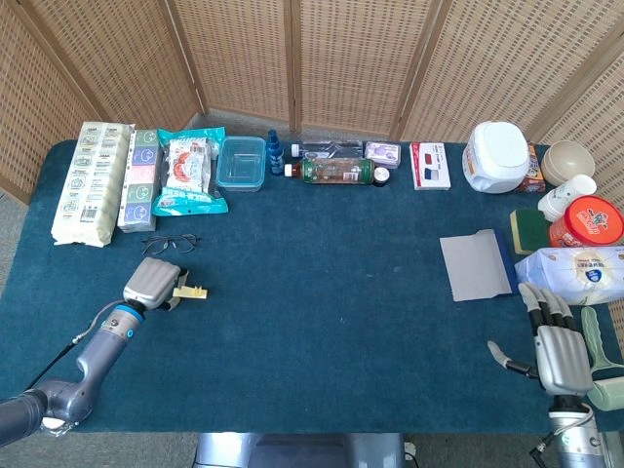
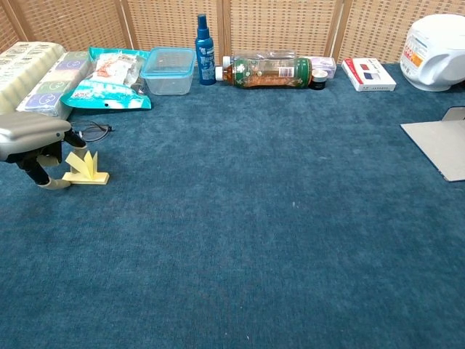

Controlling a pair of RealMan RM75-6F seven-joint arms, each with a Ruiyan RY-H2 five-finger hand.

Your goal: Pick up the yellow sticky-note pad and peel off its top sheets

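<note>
The yellow sticky-note pad (image 1: 192, 291) (image 2: 86, 172) lies on the blue table cloth at the front left, with a few of its top sheets standing up in a fan. My left hand (image 1: 153, 282) (image 2: 33, 137) hovers palm down just left of it, fingers curled downward. One fingertip (image 2: 54, 183) rests on the cloth at the pad's left edge. No raised sheet is pinched between the fingers. My right hand (image 1: 558, 343) lies flat at the front right with its fingers spread, holding nothing; the chest view does not show it.
A pair of glasses (image 1: 171, 242) (image 2: 94, 131) lies just behind the pad. Snack packs, a clear box (image 2: 168, 70), bottles and a white tub (image 1: 497, 156) line the back edge. A grey sheet (image 1: 475, 265), wipes pack (image 1: 583, 273) and green roller (image 1: 604, 366) sit near my right hand.
</note>
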